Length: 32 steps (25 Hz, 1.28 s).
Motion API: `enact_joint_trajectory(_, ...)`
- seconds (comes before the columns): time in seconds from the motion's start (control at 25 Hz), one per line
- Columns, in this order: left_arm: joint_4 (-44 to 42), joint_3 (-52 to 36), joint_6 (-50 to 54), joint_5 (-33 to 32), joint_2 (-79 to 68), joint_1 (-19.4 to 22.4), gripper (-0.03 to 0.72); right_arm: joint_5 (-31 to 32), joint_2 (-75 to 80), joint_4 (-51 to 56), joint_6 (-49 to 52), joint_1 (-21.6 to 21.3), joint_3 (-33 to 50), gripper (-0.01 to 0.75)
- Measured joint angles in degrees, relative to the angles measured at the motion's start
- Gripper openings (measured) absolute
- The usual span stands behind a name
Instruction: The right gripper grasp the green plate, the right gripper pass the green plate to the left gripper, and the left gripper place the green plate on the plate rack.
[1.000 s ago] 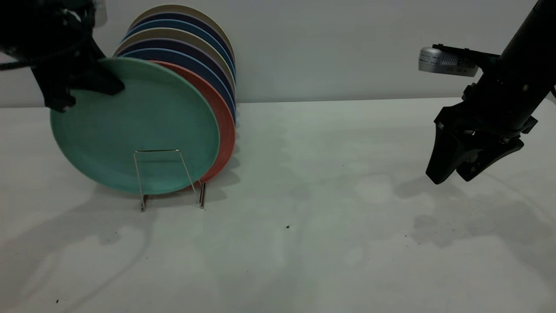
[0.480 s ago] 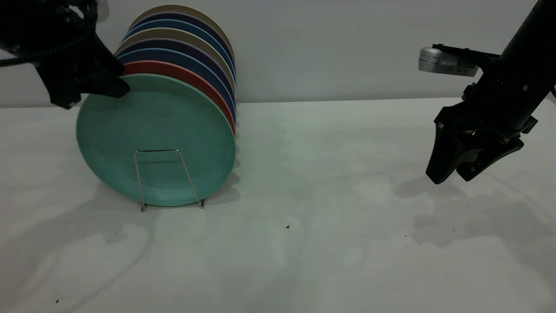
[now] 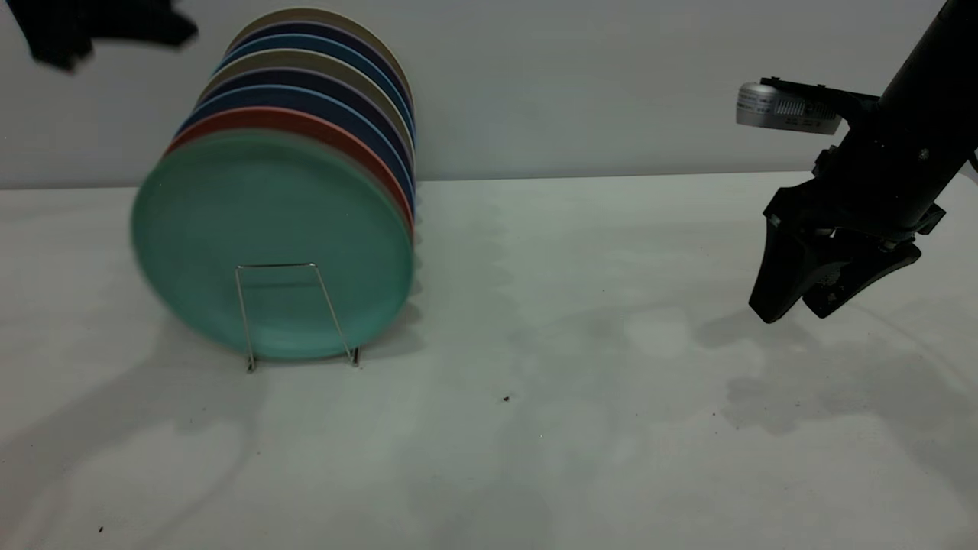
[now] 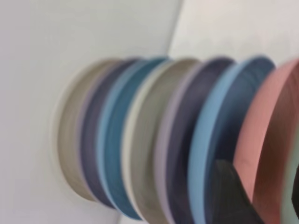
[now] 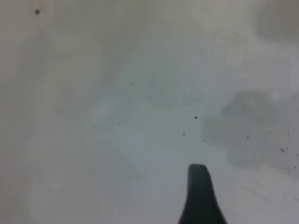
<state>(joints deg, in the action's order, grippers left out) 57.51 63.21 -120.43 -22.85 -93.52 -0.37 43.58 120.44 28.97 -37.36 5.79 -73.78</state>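
Broadly, the white table (image 3: 535, 428) lies bare between the plates and the right side; the round matte teal-green plate (image 3: 271, 244) stands on edge at the front of the stack, behind a loop of the thin silver wire plate rack (image 3: 294, 313), against the salmon-pink plate (image 3: 367, 156); the left wrist view alone shows the plate rims edge-on; the black right gripper (image 3: 795, 309) hangs above the table at the right, jaws mostly open; the left gripper (image 3: 99, 27) sits at the exterior view's top left corner, clear of the plates, its jaws' state unreadable.
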Motion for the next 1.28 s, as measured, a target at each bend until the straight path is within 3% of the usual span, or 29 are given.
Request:
enact_joint_trajectory(0.36, -0.1, -1.1, 4.2, 1.5, 1.2, 0.0, 0.368, -0.1, 0.0, -0.4, 0.4, 0.0, 0.0, 0.554)
enact_joint_trajectory(0.44, 0.3, -1.1, 11.7, 6.1, 2.0, 0.0, 0.369, -0.4, 0.0, -1.4, 0.4, 0.0, 0.0, 0.554)
enact_joint_trajectory(0.56, 3.8, -1.2, 31.1, 13.8, 5.1, 0.5, 0.372, -1.8, 0.0, -4.8, 1.6, 0.0, -0.1, 0.554)
enact_joint_trajectory(0.64, 5.5, -1.7, 44.9, 14.7, 7.8, 2.0, 0.374, -1.4, 0.0, -9.0, 4.6, 0.0, -1.2, 0.554)
enact_joint_trajectory(0.8, 0.1, -2.0, 64.8, 4.0, 12.2, 7.2, 0.374, 5.3, 0.0, -21.2, 14.7, 0.0, -7.6, 0.554)
enact_joint_trajectory(0.92, -10.4, -2.1, 77.8, -7.7, 12.8, 10.2, 0.374, 14.0, 0.0, -28.1, 22.4, 0.0, -14.1, 0.553)
enact_joint_trajectory(1.04, -25.1, -2.2, 92.4, -14.6, 12.8, 11.6, 0.374, 22.5, 0.0, -31.8, 27.9, 0.0, -20.0, 0.551)
enact_joint_trajectory(1.16, -37.8, -2.2, 102.6, -20.1, 12.8, 11.7, 0.374, 24.8, -0.9, -32.6, 30.3, 0.0, -22.8, 0.552)
enact_joint_trajectory(1.28, -45.1, -2.2, 108.2, -26.2, 12.8, 11.7, 0.374, 25.5, -4.4, -32.3, 31.4, 0.0, -22.9, 0.552)
